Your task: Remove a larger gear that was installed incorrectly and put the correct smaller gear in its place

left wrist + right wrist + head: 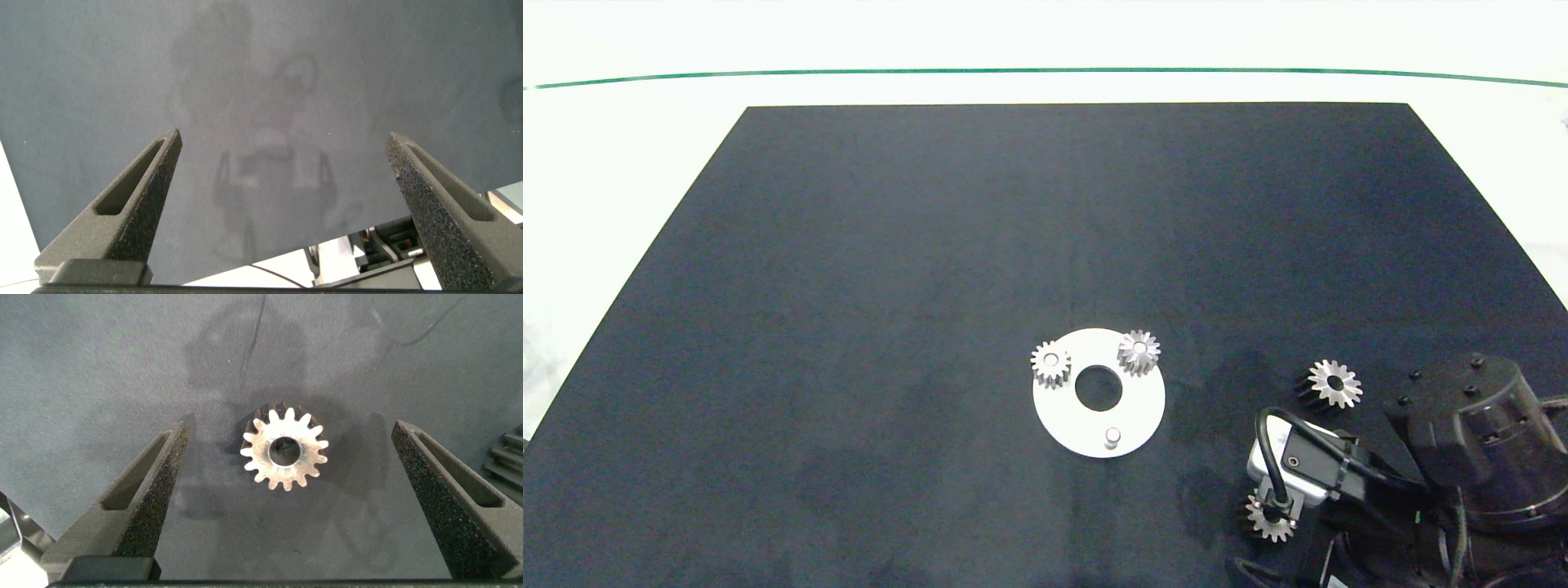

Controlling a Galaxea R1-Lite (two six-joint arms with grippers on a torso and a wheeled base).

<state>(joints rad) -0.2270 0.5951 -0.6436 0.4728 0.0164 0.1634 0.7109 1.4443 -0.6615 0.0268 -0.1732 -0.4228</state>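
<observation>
Right gripper (284, 510): fingers spread wide, hanging over the near right part of the mat with one gear between them, neither finger touching it; holds nothing.
Smaller gear (283, 449): silver, round centre hole, lying flat on the mat under the right gripper; in the head view (1267, 518) it is partly covered by the wrist camera.
Right arm (1462, 433): dark, entering from the right edge at the near right corner.
Larger gear (1330, 383): silver with dark flanks, flat on the mat just beyond the right arm, apart from the disc.
White disc (1062, 416): round plate with a central hole, near the mat's middle front.
Seated gears: two small silver gears on the disc's far side, one at left (1050, 363), one at right (1138, 352).
Bare peg (1112, 438): short silver pin on the disc's near side, nothing on it.
Left gripper (284, 143): fingers wide apart, empty, above bare mat; not seen in the head view.
Black mat (849, 286): covers the white table.
</observation>
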